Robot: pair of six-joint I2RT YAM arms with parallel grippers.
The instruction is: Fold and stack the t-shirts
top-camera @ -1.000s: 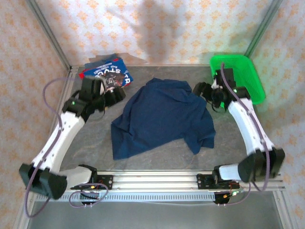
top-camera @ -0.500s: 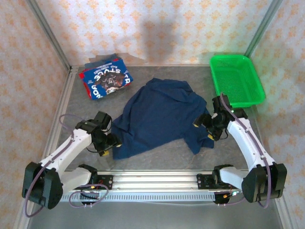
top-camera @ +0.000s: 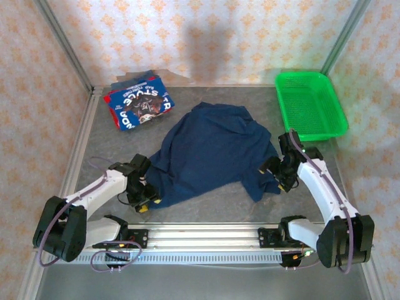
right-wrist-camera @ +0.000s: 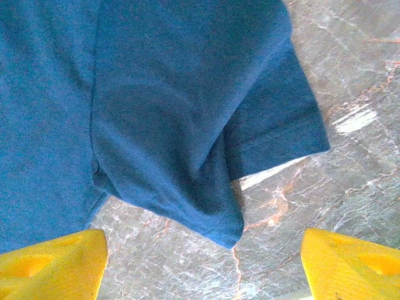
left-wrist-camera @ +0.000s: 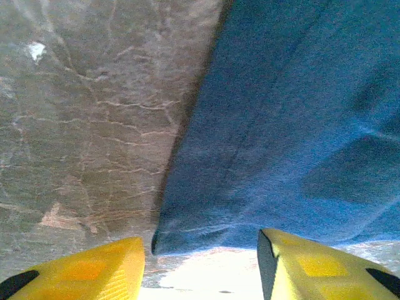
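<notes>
From above, the dark navy t-shirt lies rumpled mid-worktop, with the folded t-shirts at the far left corner and the green basket far right. The left tool is at the shirt's near-left corner, the right tool by its near-right sleeve.

On the left wrist, the left tool is half open, the navy hem corner just between its tips, nothing gripped.

On the right wrist, the right tool gapes wide and empty, with a sleeve and a bunched fold ahead.

Overhead view, wrist views near navy shirt
</notes>
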